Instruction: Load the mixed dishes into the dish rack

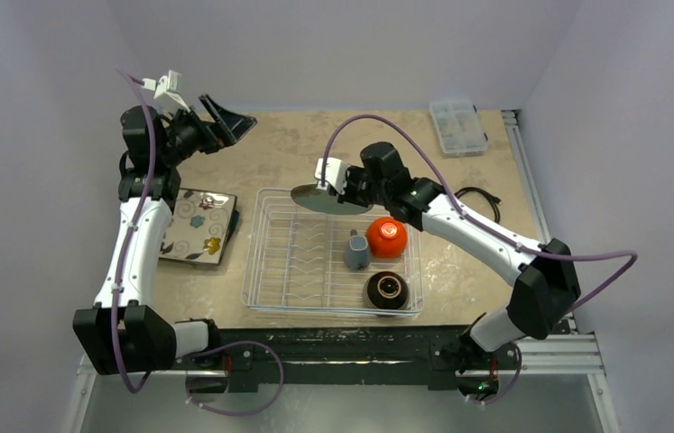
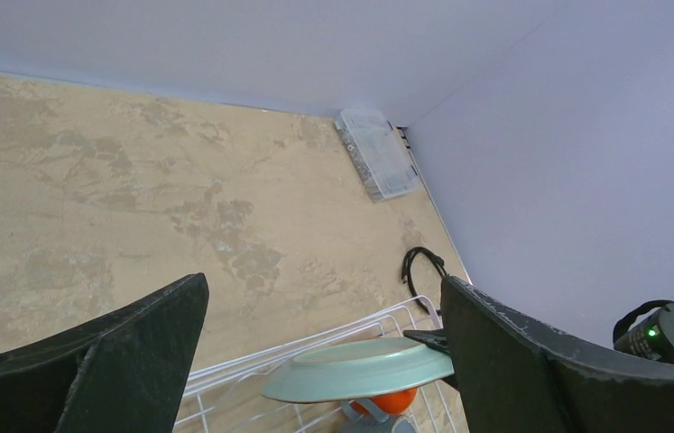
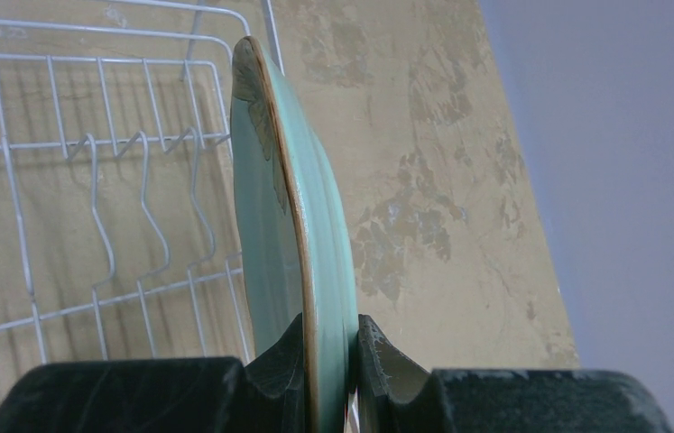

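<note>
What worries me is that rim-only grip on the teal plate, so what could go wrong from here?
1. The right gripper pinches the teal plate only at its rim; it could pivot or slip.
2. The plate hangs over the far edge of the dish rack; lowered off-line, it may strike the prongs or rim wire.
3. The orange bowl sits close under the right arm and might get nudged.

Top cam overhead; L wrist far, R wrist close, share plate (image 2: 360, 370), rack (image 3: 89, 143)

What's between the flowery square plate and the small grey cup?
Top view: from the square plate a strip of bare table, then the dish rack's left wall and empty divider prongs up to the grey cup.
</note>
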Motion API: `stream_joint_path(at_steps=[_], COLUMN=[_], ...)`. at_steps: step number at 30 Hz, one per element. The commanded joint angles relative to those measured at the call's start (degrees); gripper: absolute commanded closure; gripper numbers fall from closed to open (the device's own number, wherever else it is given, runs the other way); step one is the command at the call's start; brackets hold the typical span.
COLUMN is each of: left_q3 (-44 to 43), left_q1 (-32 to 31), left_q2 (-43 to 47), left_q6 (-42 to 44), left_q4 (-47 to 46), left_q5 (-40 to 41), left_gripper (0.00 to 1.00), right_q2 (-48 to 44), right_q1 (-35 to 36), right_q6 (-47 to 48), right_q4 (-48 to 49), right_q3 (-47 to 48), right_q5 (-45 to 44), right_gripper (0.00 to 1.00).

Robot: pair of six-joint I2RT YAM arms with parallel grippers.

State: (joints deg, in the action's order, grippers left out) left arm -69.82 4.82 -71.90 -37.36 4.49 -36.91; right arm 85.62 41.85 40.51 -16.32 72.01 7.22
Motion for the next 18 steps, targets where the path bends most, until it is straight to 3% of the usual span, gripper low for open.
stream_joint_path(at_steps=[1,18], left_q3=[0.2,0.7], left_q1=[0.8,2.6], left_q2=[-0.4,-1.8], left_q6=[-1.6,-5.3], left_q4=[-3.6,-8.0], left_q5=[-1.9,-4.1], left_gripper=[0.00,0.00], right_q2=[0.7,10.8], right_q1=[0.0,2.8], right_q6=[1.8,2.2], right_q4=[7.4,4.9], right_q3=[6.1,15.2], right_q5=[2.8,2.4], right_gripper=[1.00,1.00])
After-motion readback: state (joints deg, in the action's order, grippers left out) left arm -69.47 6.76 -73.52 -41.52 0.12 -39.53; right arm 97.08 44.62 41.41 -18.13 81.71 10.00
